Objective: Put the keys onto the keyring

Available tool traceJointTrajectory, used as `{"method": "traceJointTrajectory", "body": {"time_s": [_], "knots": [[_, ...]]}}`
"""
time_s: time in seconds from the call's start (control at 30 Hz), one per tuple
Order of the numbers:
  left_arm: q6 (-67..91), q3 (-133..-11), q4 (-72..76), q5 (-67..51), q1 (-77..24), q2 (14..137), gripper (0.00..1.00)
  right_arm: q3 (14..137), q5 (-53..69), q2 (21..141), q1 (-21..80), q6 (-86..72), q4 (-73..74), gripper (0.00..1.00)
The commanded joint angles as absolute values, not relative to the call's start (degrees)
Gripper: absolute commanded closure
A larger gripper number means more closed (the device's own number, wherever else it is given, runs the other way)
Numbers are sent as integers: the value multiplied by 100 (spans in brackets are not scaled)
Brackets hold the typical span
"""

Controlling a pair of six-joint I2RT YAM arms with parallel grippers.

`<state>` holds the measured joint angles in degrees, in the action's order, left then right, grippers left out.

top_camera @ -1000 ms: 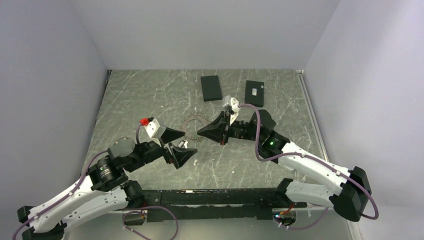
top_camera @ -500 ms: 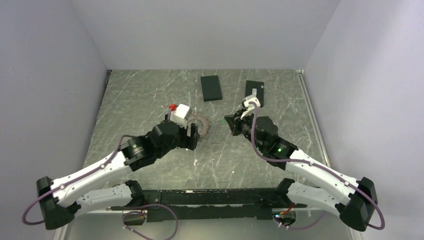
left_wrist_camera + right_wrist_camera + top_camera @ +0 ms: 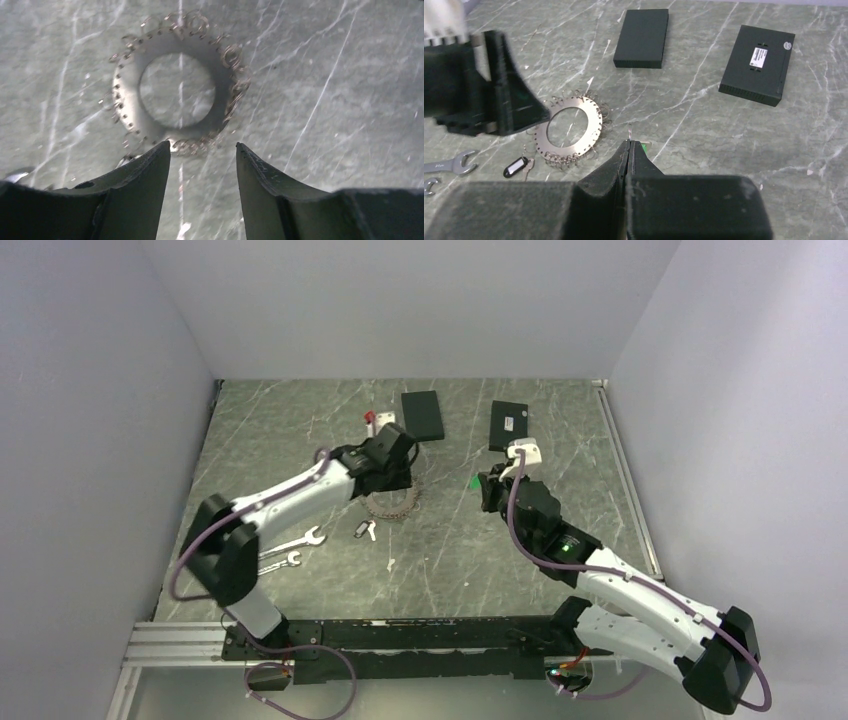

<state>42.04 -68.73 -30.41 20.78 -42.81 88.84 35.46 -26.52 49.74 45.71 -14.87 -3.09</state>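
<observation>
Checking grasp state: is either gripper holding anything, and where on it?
The right gripper pinches a wire loop by one end; left gripper, open above the keyring, holds nothing.

The table [image 3: 300, 430] has a grey-green marbled top with pale veining. Two flat black rectangular boxes lie side by side near its far edge, not touching.

- The left box [image 3: 422, 415] has a plain top face.
- The right box [image 3: 508, 426] carries a small white label on its top face.

Two silver open-ended spanners lie close together toward the left edge. The rear spanner [image 3: 300, 539] sits just behind the front spanner [image 3: 282, 560]. Plain pale walls [image 3: 100, 390] enclose the left, far and right edges.
</observation>
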Motion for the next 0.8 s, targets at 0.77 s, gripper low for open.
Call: {"method": "traceJointTrajectory", "body": {"time_s": [0.77], "knots": [[4824, -7053, -683, 896, -4261, 10887, 65, 3190, -2678, 4770, 4566, -1476, -1019, 100]]}}
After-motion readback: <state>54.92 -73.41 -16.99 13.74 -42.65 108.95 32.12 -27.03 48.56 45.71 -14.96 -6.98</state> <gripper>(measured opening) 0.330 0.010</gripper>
